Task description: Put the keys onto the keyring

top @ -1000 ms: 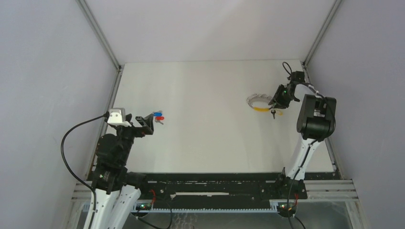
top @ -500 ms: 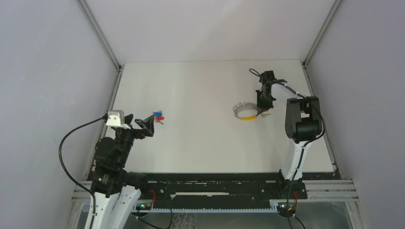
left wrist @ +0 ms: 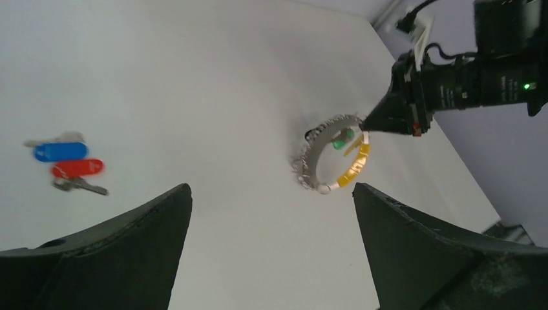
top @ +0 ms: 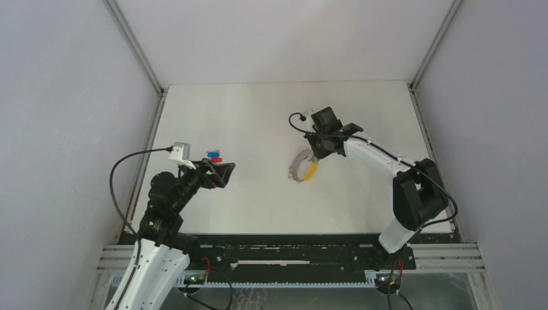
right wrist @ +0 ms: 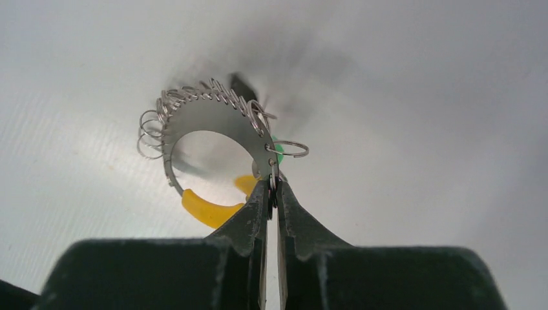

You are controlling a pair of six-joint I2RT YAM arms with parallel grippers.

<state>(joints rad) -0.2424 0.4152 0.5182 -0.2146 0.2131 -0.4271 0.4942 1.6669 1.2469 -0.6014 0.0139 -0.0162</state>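
We log the left gripper (top: 223,173) well left of the keyring (top: 301,168), jaws spread wide. The keys (top: 214,155) – blue head beside red – lie left of the keyring too. The right gripper (top: 316,154) stands just behind it – jaws pinching its metal edge.

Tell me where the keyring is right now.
In the top view, the keyring is near the table's centre, pinched in the shut right gripper. The keys lie well off to its left.
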